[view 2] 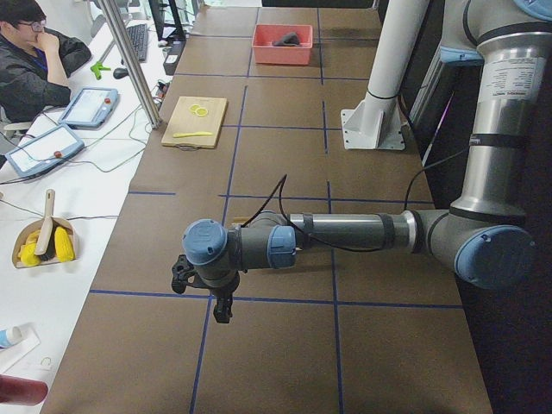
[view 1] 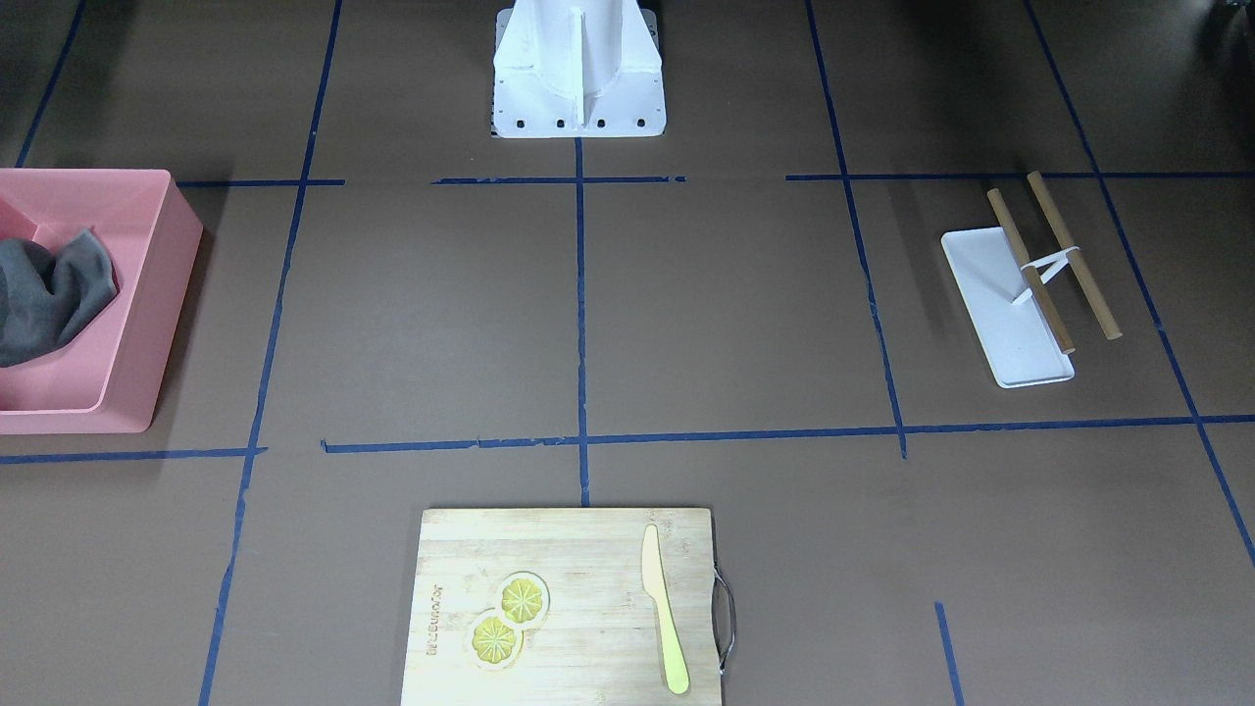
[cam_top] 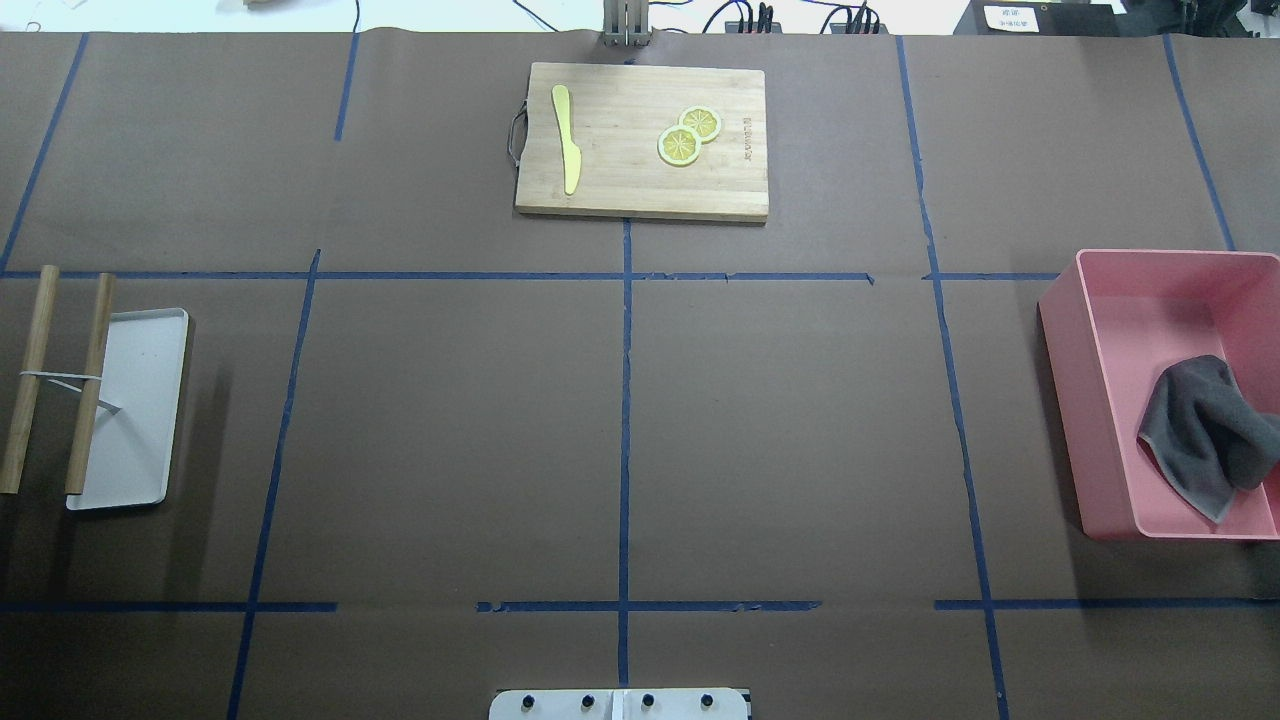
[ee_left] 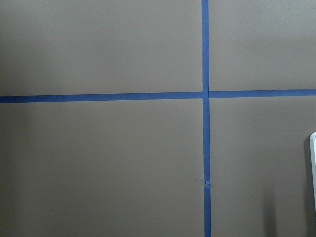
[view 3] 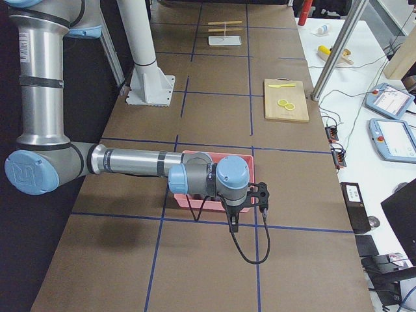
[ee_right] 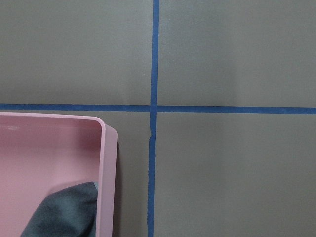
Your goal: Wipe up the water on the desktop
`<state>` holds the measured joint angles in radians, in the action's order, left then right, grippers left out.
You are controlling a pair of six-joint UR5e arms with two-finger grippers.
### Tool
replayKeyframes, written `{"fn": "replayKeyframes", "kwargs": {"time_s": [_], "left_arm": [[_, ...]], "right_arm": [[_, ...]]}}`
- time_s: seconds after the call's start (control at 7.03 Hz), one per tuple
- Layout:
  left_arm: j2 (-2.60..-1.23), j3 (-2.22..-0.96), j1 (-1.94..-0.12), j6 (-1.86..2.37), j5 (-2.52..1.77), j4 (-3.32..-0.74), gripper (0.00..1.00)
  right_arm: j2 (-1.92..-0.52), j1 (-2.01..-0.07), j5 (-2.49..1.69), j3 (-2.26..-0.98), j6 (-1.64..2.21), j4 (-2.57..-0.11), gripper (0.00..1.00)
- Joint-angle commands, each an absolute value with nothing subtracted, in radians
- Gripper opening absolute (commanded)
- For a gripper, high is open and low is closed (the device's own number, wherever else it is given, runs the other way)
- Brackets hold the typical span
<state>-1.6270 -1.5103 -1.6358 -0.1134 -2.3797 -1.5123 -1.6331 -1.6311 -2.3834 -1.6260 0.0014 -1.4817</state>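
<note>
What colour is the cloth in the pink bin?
Dark grey cloth; clearest in the overhead view.

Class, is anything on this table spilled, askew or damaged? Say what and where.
No spill shows on the desktop. The blue tape is ragged in places; a grey cloth lies crumpled in the pink bin.

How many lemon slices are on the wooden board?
2. One lemon slice lies on the cutting board, apart from the yellow knife. The second lemon slice touches it, nearer the board's far edge. None looks hidden.
</note>
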Motion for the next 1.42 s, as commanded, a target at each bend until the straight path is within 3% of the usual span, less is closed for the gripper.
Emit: {"fn": "replayKeyframes", "kwargs": {"time_s": [0.0, 0.14, 1.28], "left_arm": [[-1.579, -1.56, -1.647, -0.112, -2.378, -1.519, 1.0], [-1.539, -1.603, -1.644, -0.101, -2.382, -1.516, 1.0], [-1.549, -1.594, -1.632, -0.06, -2.381, -1.477, 1.0]], "right_arm": [[-1.634, -1.631, -2.388, -1.626, 0.002, -1.482, 1.0], [-1.634, -1.631, -2.388, -1.626, 0.002, -1.482, 1.0], [-1.637, -1.631, -2.388, -1.624, 0.002, -1.482, 1.0]]}}
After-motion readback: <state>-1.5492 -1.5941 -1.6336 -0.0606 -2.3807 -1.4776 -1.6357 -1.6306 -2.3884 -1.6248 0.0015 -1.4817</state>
